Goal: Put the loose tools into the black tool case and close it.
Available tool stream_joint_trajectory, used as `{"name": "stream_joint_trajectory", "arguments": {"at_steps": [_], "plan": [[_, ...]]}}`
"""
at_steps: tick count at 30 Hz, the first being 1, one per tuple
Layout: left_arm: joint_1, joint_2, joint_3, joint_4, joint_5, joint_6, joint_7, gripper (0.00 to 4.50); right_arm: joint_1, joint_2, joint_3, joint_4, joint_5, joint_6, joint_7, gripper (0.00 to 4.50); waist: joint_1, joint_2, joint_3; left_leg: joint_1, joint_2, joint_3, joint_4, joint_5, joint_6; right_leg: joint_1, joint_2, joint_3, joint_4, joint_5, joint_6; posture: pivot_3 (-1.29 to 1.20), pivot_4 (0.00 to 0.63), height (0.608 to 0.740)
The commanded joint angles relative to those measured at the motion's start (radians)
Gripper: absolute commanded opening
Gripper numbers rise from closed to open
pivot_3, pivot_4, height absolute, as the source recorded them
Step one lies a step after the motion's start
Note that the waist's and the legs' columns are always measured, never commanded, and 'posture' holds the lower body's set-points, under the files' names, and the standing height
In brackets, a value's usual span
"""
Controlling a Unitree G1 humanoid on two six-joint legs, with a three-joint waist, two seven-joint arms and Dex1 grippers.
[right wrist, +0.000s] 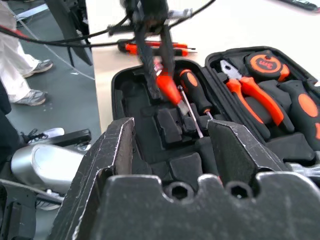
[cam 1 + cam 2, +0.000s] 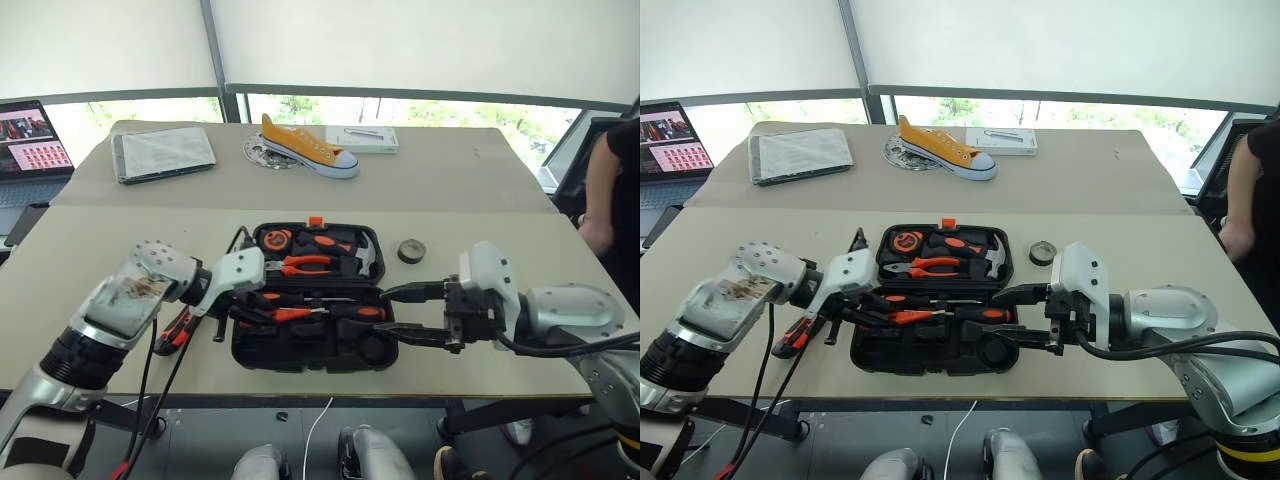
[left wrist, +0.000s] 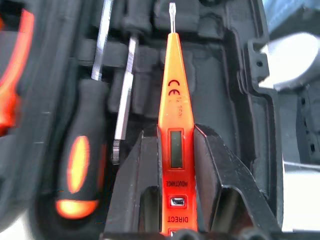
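My left fingers [image 3: 172,165] pinched the orange tester screwdriver [image 3: 173,105] over the near half of the open black tool case [image 2: 310,352], its tip pointing along the empty recesses. Beside it in the case lay a black-and-orange screwdriver [image 3: 80,165]. My right fingers [image 2: 405,312] stood spread wide at the case's right edge, holding nothing. The small tape roll [image 2: 411,250] sat on the bench [image 2: 100,250] just right of the case, and the utility knife [image 2: 176,330] lay left of it.

The tool case [image 2: 312,345] is seen in black. An all-orange tester screwdriver [image 3: 175,135] carries black lettering. Black handles with orange insets mark a screwdriver [image 3: 80,170] and the hammer [image 2: 305,265]. A yellow-orange shoe [image 2: 305,148] with a white sole lies on the beige bench [image 2: 450,190].
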Motion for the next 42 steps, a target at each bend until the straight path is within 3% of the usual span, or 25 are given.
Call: {"name": "stream_joint_trajectory", "arguments": {"at_steps": [1, 19, 21, 22, 27, 33, 37, 42], "plan": [[-0.039, -0.006, -0.031, 0.017, 0.049, -0.037, 0.005, 0.45, 0.006, 0.014, -0.018, -0.041, 0.012, -0.015, -0.03, 3.29, 0.003, 0.0, 0.0, 0.0, 0.0, 0.0, 0.0, 0.0, 0.0, 0.0, 0.0, 0.0, 0.0, 0.0, 0.0, 0.0, 0.15, 0.733], [-0.068, -0.023, -0.076, 0.126, 0.107, -0.14, -0.064, 0.45, 0.015, 0.044, -0.021, -0.042, 0.017, -0.029, -0.087, 3.29, -0.005, 0.0, 0.0, 0.0, 0.0, 0.0, 0.001, -0.001, 0.002, 0.0, 0.0, 0.0, -0.001, 0.0, 0.0, 0.0, 0.15, 0.733], [-0.075, -0.026, -0.072, 0.128, 0.106, -0.135, -0.067, 1.47, 0.018, 0.045, -0.023, -0.041, 0.016, -0.032, -0.086, 3.29, -0.005, 0.0, 0.0, 0.0, 0.0, 0.0, 0.001, -0.001, 0.002, 0.0, 0.0, 0.0, -0.001, 0.0, 0.001, 0.0, 0.15, 0.733], [-0.077, -0.023, -0.066, 0.123, 0.101, -0.128, -0.073, 1.66, 0.021, 0.046, -0.023, -0.041, 0.014, -0.034, -0.085, 3.29, -0.005, 0.0, 0.0, 0.0, 0.0, 0.0, 0.001, -0.001, 0.002, 0.0, 0.0, 0.0, -0.001, 0.0, 0.001, 0.0, 0.15, 0.733], [-0.063, 0.017, 0.026, 0.057, 0.017, -0.063, -0.098, 3.5, 0.044, 0.054, -0.03, -0.046, 0.02, -0.043, -0.086, 3.29, -0.003, 0.0, 0.0, 0.0, 0.0, -0.001, 0.002, -0.001, 0.002, 0.0, 0.0, -0.001, -0.001, 0.0, 0.001, 0.0, 0.15, 0.733], [0.016, 0.083, 0.179, -0.022, -0.114, 0.026, -0.083, 3.5, 0.033, 0.057, -0.021, -0.025, 0.012, -0.054, -0.078, 3.29, -0.004, 0.0, 0.0, 0.0, 0.001, -0.001, 0.002, -0.001, 0.003, -0.001, -0.001, -0.001, -0.001, 0.0, 0.001, 0.0, 0.15, 0.733], [0.091, 0.045, 0.245, -0.007, -0.142, 0.025, 0.001, 2.42, 0.02, 0.054, -0.002, -0.005, -0.011, -0.07, -0.065, 3.29, 0.001, 0.0, 0.0, 0.001, 0.0, -0.001, 0.003, -0.001, 0.003, -0.001, -0.001, -0.001, -0.001, 0.0, 0.001, 0.0, 0.15, 0.733], [0.147, -0.025, 0.25, -0.003, -0.141, 0.015, 0.102, 0.54, 0.003, 0.056, 0.018, 0.016, -0.027, -0.085, -0.04, 3.29, 0.005, 0.0, 0.0, 0.001, 0.0, -0.001, 0.003, -0.002, 0.003, -0.001, -0.001, -0.001, -0.001, 0.0, 0.001, 0.0, 0.15, 0.733]]}}
